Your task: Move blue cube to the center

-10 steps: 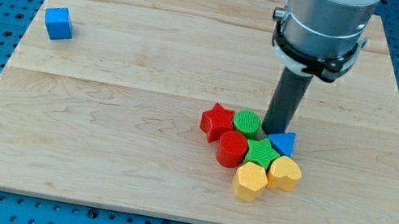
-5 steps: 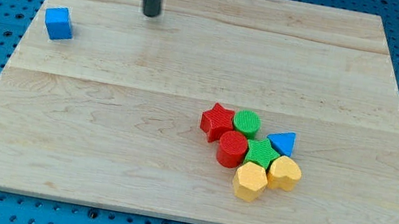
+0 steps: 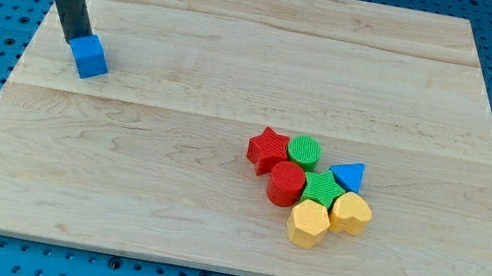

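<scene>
The blue cube [image 3: 90, 57] lies on the wooden board [image 3: 242, 46] near the view's left edge, in the upper half. My tip [image 3: 75, 37] touches the cube's upper left side; the dark rod rises from there toward the view's top left corner. The cube is far to the left of the board's middle.
A tight cluster sits right of the board's middle, toward the view's bottom: a red star [image 3: 267, 149], a green cylinder [image 3: 305, 150], a blue triangle [image 3: 348, 174], a red cylinder [image 3: 286, 183], a green block [image 3: 321, 188], a yellow hexagon [image 3: 309, 223] and a yellow heart [image 3: 350, 213].
My tip went from beside the cluster to the board's top, then to the blue cube's upper left. The cube has slid a little right and down. The cluster has not moved.
</scene>
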